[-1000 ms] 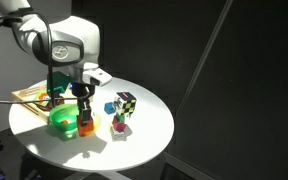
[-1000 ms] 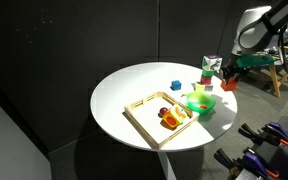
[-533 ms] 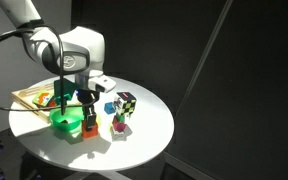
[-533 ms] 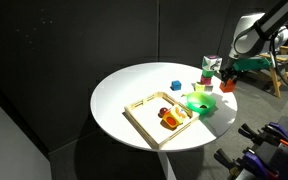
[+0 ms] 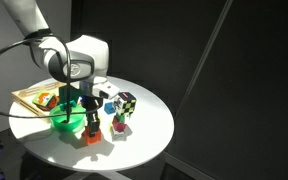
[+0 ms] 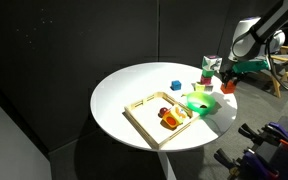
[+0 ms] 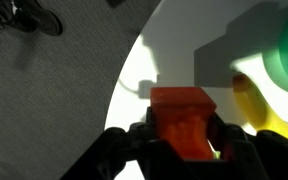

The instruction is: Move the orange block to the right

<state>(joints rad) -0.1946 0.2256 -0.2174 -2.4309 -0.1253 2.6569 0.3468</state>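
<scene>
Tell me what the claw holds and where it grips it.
The claw holds the orange block, pinched on two opposite sides.

On the desk [image 5: 149,135], the tray [image 5: 36,98] lies just behind the bowl [image 5: 64,122]. The block [image 5: 89,131], between the claw's [image 5: 88,123] fingers, sits just beside the bowl. The cube [image 5: 125,103] stands farther off on that side.

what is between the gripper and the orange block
Nothing. In the wrist view the gripper is shut on the orange block, its jaws pressing straight on both sides, with no gap or other thing between them.
</scene>
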